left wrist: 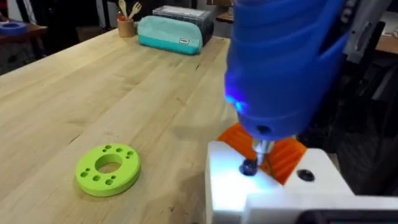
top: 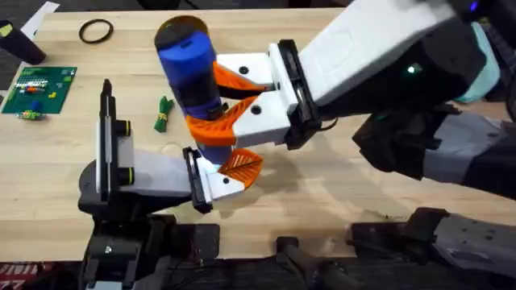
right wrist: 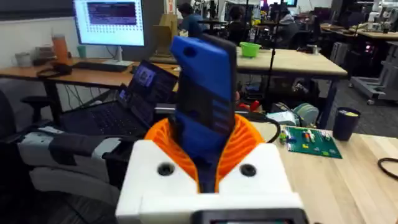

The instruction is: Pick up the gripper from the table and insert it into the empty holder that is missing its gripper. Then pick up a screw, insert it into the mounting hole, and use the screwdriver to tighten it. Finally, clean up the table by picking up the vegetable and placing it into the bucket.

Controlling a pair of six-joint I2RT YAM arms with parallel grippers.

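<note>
Clamping the blue screwdriver [top: 192, 68] mid-handle, the right gripper [top: 226, 101] holds it upright, bit on the screw [left wrist: 249, 167]; rigid, chunky, probably top-heavy, so a central grip suits.

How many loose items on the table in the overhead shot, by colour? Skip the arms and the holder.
Blue: 1, the screwdriver, held in the right gripper
Green: 2, the vegetable and the flat green board
Black: 2, the thin ring and the bucket
Total: 5
</note>
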